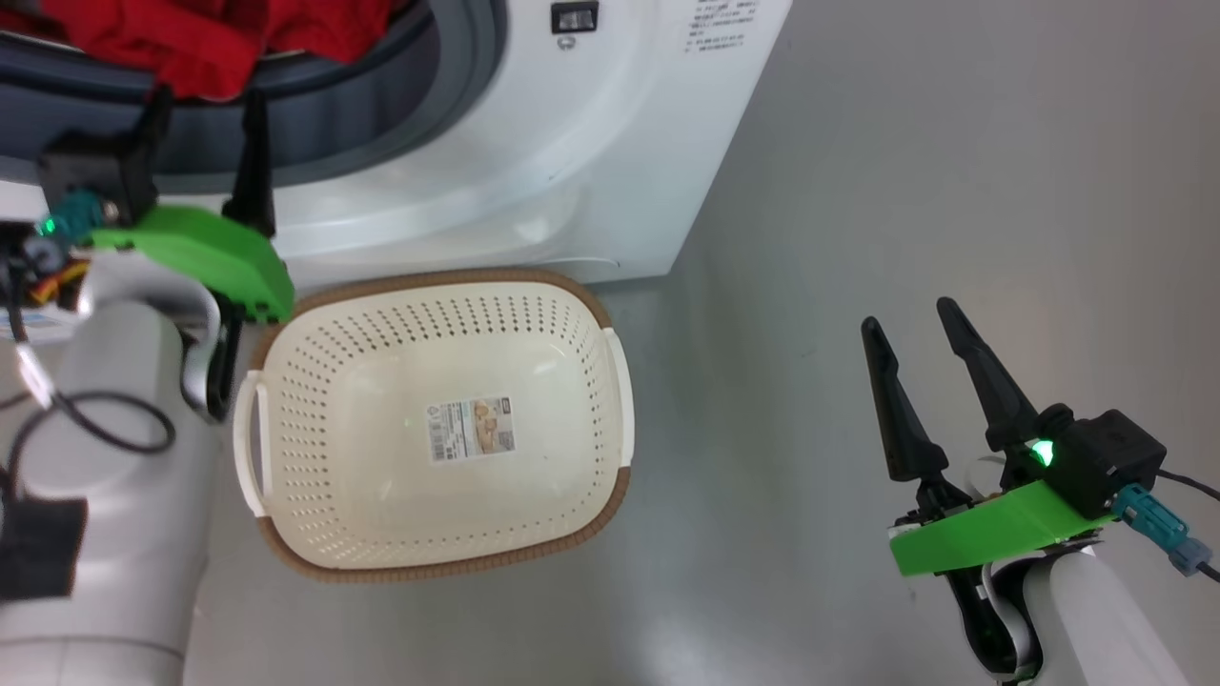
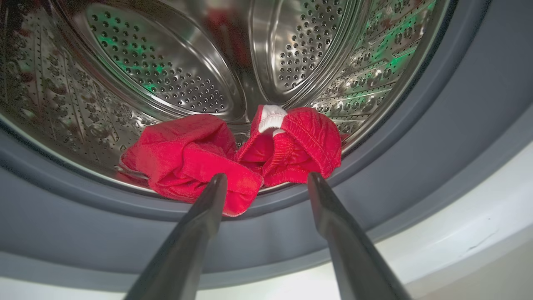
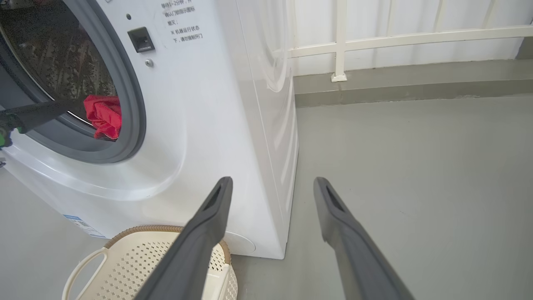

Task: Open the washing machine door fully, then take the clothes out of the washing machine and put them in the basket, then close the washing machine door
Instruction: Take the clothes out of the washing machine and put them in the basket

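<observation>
Two tools spread wide, empty: left tool [image 2: 266,177] at the clothes [image 2: 187,160] upper left; right tool [image 1: 907,314] idle lower right; basket [image 1: 429,283] bare; unloading, closing remain

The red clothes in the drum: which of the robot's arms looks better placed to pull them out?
Left, probably. The left gripper is open and points into the washing machine, fingertips right by the clothes in the drum. The right gripper, open, hangs over the floor beside the machine.
</observation>
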`<state>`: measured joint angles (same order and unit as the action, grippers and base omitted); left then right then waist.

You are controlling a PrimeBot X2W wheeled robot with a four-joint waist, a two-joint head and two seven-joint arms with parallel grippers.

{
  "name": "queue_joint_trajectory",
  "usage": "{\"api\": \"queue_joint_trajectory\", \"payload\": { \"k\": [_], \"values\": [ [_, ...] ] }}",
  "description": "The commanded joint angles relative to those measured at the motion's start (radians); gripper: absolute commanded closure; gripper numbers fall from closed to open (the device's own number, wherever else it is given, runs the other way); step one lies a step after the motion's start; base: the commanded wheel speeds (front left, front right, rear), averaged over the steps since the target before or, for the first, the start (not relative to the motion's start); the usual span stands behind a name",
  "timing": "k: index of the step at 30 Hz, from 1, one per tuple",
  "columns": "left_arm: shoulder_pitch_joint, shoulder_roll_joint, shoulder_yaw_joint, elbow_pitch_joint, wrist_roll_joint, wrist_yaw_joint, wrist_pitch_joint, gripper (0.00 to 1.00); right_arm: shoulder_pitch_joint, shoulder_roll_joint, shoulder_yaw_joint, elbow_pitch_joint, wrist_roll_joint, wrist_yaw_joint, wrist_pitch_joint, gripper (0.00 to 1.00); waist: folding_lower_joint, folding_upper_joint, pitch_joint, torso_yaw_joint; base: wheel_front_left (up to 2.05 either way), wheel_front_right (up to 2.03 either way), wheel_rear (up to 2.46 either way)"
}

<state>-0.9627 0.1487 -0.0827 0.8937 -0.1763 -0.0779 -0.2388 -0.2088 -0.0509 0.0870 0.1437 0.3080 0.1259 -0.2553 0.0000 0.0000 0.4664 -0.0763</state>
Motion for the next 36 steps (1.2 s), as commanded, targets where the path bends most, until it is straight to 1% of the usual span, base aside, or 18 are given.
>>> {"api": "queue_joint_trajectory", "payload": {
  "k": [1,3,9,16,26,30,36],
  "values": [
    [-0.034,0.047,0.014,0.004,0.012,0.012,0.003,0.0,-0.012,0.0,0.027,-0.027,0.006,0.005,-0.006,0.0,0.0,0.0,0.033,-0.015,0.0,0.0,0.0],
    [-0.083,0.05,0.007,0.058,0.017,0.015,0.01,0.0,-0.019,0.001,0.028,-0.03,0.011,0.005,-0.006,0.0,0.0,0.0,0.043,-0.019,0.0,0.0,0.0],
    [-0.214,0.088,-0.004,0.2,0.028,0.028,0.034,0.0,-0.043,0.001,0.029,-0.037,0.027,0.005,-0.006,0.0,0.0,0.0,0.083,-0.045,0.0,0.0,0.0],
    [-0.312,0.119,-0.003,0.312,0.02,0.039,0.047,0.0,-0.061,0.001,0.041,-0.044,0.04,0.005,-0.006,0.0,0.0,0.0,0.119,-0.071,0.0,0.0,0.0],
    [-0.393,0.158,0.004,0.368,-0.001,0.058,0.055,0.0,-0.08,0.001,0.054,-0.049,0.055,0.005,-0.006,0.0,0.0,0.0,0.16,-0.1,0.0,0.0,0.0],
    [-0.405,0.17,0.001,0.378,-0.005,0.073,0.063,0.0,-0.086,0.001,0.059,-0.051,0.061,0.005,-0.006,0.0,0.0,0.0,0.169,-0.116,0.0,0.0,0.0],
    [-0.413,0.183,-0.008,0.385,-0.005,0.076,0.072,0.0,-0.084,0.001,0.06,-0.054,0.067,0.005,-0.006,0.0,0.0,0.0,0.176,-0.128,0.0,0.0,0.0]
  ]
}}
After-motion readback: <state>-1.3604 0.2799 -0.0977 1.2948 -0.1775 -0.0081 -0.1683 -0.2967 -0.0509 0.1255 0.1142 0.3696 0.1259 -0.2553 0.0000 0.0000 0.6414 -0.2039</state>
